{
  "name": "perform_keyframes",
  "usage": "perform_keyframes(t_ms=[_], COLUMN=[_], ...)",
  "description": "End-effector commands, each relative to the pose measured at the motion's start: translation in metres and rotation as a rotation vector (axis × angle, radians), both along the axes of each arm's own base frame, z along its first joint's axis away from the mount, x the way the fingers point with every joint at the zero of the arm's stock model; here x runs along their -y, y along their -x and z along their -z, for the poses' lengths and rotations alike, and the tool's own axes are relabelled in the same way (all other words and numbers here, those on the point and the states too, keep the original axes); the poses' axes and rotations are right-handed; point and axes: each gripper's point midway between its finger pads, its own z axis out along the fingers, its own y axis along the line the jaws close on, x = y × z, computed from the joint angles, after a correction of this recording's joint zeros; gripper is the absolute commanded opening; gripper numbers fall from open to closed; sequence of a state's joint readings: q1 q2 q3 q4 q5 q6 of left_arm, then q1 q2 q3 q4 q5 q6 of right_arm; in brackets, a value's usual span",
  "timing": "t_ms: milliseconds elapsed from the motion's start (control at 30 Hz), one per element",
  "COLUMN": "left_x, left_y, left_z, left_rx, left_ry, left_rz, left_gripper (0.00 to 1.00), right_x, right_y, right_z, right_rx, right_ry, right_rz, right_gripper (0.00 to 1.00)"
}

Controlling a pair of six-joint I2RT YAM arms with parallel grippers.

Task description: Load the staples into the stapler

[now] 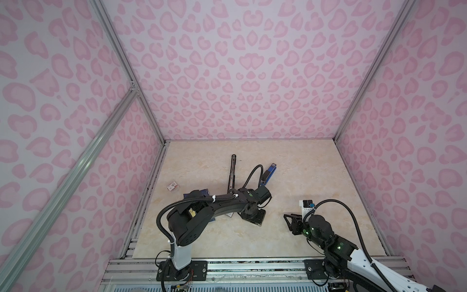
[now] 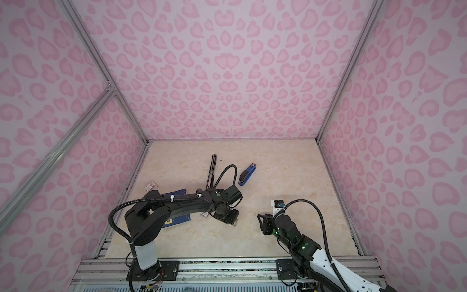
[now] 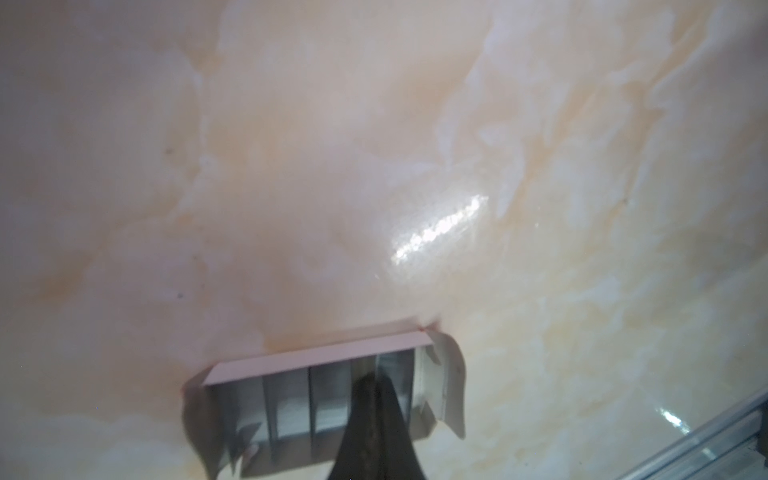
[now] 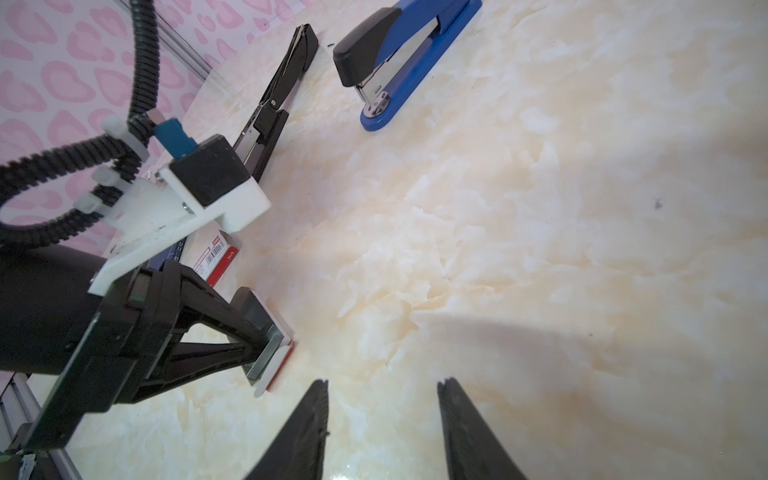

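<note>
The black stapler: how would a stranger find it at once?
Look at the far half of the marble table. The black stapler lies there, left of the blue stapler. Unlike that closed one, it is swung open flat into one long, thin bar.

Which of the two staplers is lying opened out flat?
The black stapler, unfolded into one long line; the blue stapler beside it is closed.

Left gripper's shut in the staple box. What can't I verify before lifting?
- Left wrist view: whether the left gripper pinches any staples in the open box. The gripper itself covers the contact, and the image is blurred.
- Both top views: that box, hidden under the left arm.
- Right wrist view: blue stapler, far end cut off by the frame edge.
</note>
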State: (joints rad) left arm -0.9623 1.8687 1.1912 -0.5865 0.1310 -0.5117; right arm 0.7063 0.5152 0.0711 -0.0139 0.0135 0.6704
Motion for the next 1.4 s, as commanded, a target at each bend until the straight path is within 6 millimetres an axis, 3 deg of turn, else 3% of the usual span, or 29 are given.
perform_keyframes(t_ms=[0,400,633,1000,1200,1367], left_x=[0.000,-0.002,-0.001,-0.036,-0.040,-0.034], left_y=[-0.002,-0.010,-0.038,-0.085,-0.092,-0.080], left_z=[-0.014,-0.043,-0.101,-0.161,-0.207,-0.243], left_rx=[0.020,0.094,0.194,0.278,0.330,0.358], left_ry=[0.007,0.044,0.302,0.654,0.825,0.954], left_rz=[0.007,0.015,-0.006,-0.127,-0.084,0.013], left_gripper=[0.03,0.03,0.03,0.03,0.03,0.03], right_x=[0.001,-0.004,-0.026,-0.071,-0.088,-0.098], right_y=[0.000,-0.003,-0.021,-0.071,-0.089,-0.088], right_z=[0.001,-0.008,-0.050,-0.114,-0.156,-0.185], right_rx=[-0.003,0.003,0.017,0.049,0.081,0.139], right_ry=[0.008,0.006,-0.066,-0.256,-0.379,-0.440], right_rz=[0.002,-0.017,-0.070,-0.222,-0.320,-0.400], right_gripper=[0.47,0.47,0.50,0.52,0.51,0.50])
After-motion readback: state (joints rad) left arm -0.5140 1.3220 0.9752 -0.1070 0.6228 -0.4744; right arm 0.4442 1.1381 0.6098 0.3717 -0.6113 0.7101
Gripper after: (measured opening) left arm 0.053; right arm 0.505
